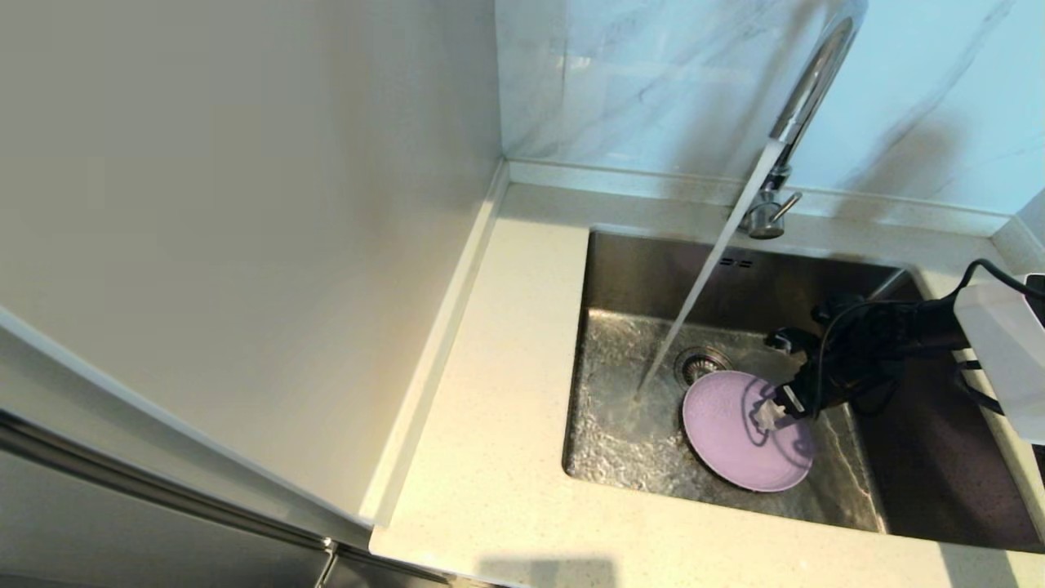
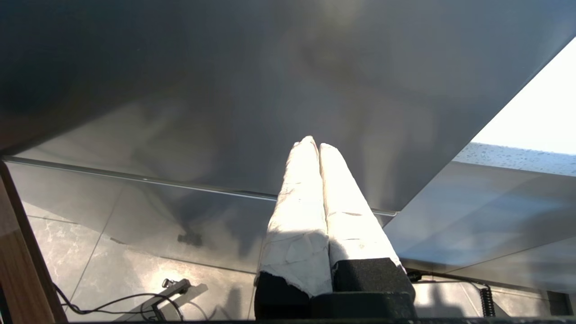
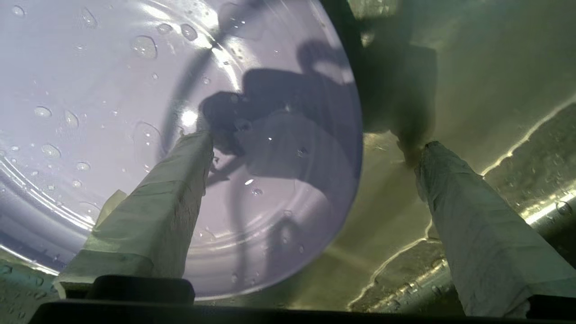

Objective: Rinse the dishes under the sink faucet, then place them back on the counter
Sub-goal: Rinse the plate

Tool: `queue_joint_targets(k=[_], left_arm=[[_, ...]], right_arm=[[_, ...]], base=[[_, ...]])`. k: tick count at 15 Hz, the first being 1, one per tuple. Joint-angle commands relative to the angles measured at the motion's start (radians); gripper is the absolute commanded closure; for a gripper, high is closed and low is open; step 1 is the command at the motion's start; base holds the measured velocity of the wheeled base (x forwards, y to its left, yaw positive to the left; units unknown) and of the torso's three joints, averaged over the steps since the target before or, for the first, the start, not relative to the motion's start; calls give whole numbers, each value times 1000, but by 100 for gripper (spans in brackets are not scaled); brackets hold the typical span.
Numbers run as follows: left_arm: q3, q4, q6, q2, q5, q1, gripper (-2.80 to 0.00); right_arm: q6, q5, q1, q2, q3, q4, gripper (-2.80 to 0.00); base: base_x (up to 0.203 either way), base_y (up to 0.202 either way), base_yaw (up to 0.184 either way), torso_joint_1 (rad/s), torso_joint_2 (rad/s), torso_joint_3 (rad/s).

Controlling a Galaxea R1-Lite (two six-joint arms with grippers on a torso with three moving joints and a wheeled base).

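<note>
I am looking down into a steel sink (image 1: pixel 816 498) set into a pale speckled bench (image 1: pixel 490 457). A lavender plate (image 1: pixel 739 441) is lying on the sink floor, close to the sink's near wall and just beside the round drain strainer (image 1: pixel 699 361). Water is running from the chrome faucet (image 1: pixel 804 98) at the far edge and is landing on the sink floor just beside the plate's rim, not on it.

My right end effector (image 1: pixel 782 376) is reaching in from the sink's right side and hovering over the plate's right-hand edge. Its fingers are spread wide and pinching nothing. In the right wrist view one padded finger (image 3: pixel 153 211) is lying over the plate's face and the other (image 3: pixel 477 225) over bare steel, so the rim is sitting between them.

I am judging the plate to be stiff, light and shallow, and slippery now, since droplets are beading across it. The rim looks like the place to take hold, one finger above and one beneath.

My left end effector (image 2: pixel 315 144) is parked away from the sink, fingers pressed together.
</note>
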Motion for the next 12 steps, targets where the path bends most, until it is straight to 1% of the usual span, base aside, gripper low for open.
queue_joint_targets(k=[1, 2, 4, 12], left_arm=[[0, 0, 0, 0, 1, 0, 0], [0, 0, 0, 0, 1, 0, 0], [0, 0, 0, 0, 1, 0, 0], [0, 0, 0, 0, 1, 0, 0]], right_arm=[[-3, 0, 1, 12, -22, 3, -280], [-3, 0, 1, 17, -31, 3, 0], [-3, -14, 1, 24, -39, 4, 0], [-3, -13, 4, 30, -54, 3, 0]], base=[[0, 0, 0, 0, 0, 0], [0, 0, 0, 0, 0, 0], [0, 0, 0, 0, 0, 0], [0, 0, 0, 0, 0, 0]])
